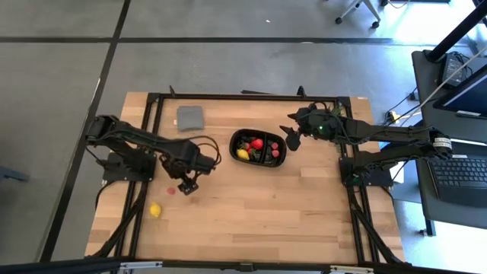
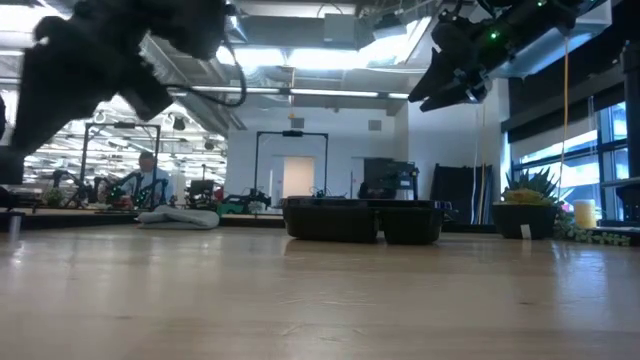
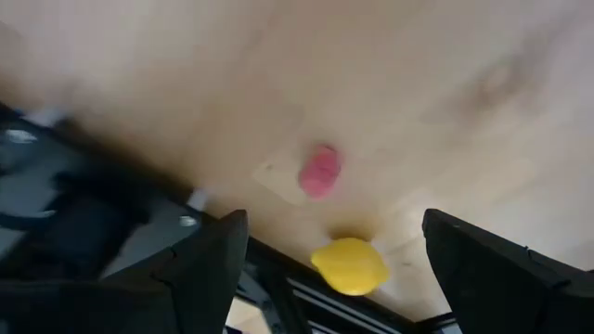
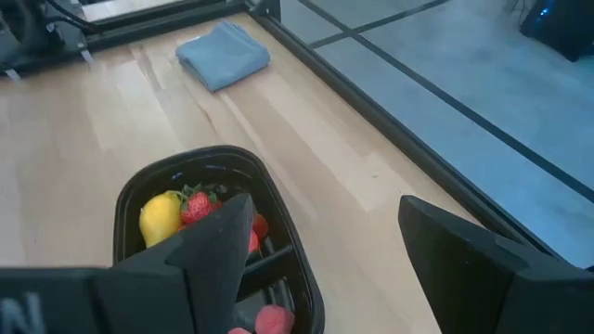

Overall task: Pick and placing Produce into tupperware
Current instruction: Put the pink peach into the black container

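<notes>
The black tray sits mid-table and holds a yellow lemon piece, red strawberry pieces and two pink pieces. On the bare wood near the table's left side lie a pink piece and a yellow lemon. My left gripper hovers open just right of these two and touches nothing. My right gripper is open and raised above the tray's right end.
A folded grey-blue cloth lies near the far edge, left of the tray. Black frame rails run along the table's left, right and far sides. Bare wood spreads across the near half.
</notes>
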